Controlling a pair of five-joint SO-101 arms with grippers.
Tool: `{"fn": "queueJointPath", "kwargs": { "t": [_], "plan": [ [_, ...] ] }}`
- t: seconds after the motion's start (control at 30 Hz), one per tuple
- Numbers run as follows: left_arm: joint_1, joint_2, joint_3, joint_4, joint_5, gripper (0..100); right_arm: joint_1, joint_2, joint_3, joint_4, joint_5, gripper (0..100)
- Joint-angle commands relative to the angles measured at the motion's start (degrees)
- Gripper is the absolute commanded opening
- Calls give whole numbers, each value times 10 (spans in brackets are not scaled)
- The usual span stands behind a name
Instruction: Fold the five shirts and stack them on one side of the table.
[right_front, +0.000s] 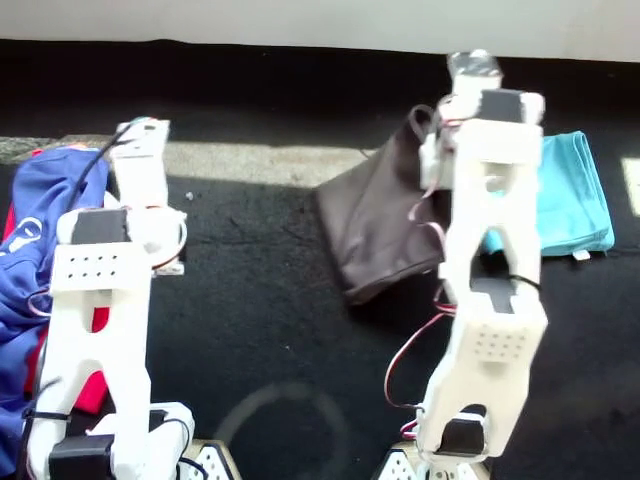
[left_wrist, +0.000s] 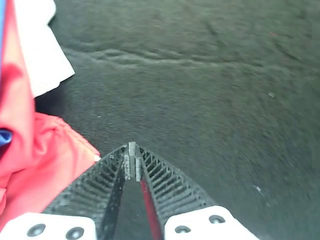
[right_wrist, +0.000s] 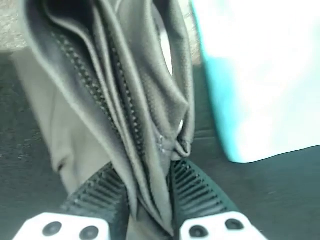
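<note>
Softly creased grey shirt (right_wrist: 131, 100), ribbed right claw (right_wrist: 144, 169)

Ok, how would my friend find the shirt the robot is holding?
Look at the black table, on the side where the right arm stands. There the right gripper pinches one end of a rumpled grey-brown shirt. Its neighbour, the teal shirt, lies flat and bright beside it; the held one is dull and bunched.

You're looking down on a black cloth (right_front: 260, 300) covering the table, with a pale wall (right_front: 300, 20) along the far edge. Sunlight's throwing a bright band (right_front: 260, 162) across the far side, and there's a faint ring mark (right_front: 275, 390) near you.
</note>
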Motion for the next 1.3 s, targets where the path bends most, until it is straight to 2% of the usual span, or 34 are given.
{"fn": "queueJointPath", "kwargs": {
  "t": [0.0,0.17,0.37,0.53,0.77,1.03,1.1,1.17,1.27],
  "plan": [
    [-15,-15,15,-25,-6,9,58,-44,-46,7,85,7],
    [-16,-14,22,-25,-6,9,105,-44,-107,0,173,7],
    [-16,-17,22,-21,-6,9,155,-44,-215,-31,234,7],
    [-20,-17,22,-21,-6,9,187,-28,-223,-39,284,7],
    [-19,-17,21,-21,-6,9,230,97,-224,-175,313,7],
    [-19,-18,21,-21,-6,9,217,209,-229,-278,342,12],
    [-19,-18,21,-20,-6,9,217,217,-229,-283,341,56],
    [-19,-18,21,-18,-6,9,218,218,-229,-281,329,146],
    [-16,-18,19,-3,-6,9,225,215,-244,-282,250,242]
  ]
}}
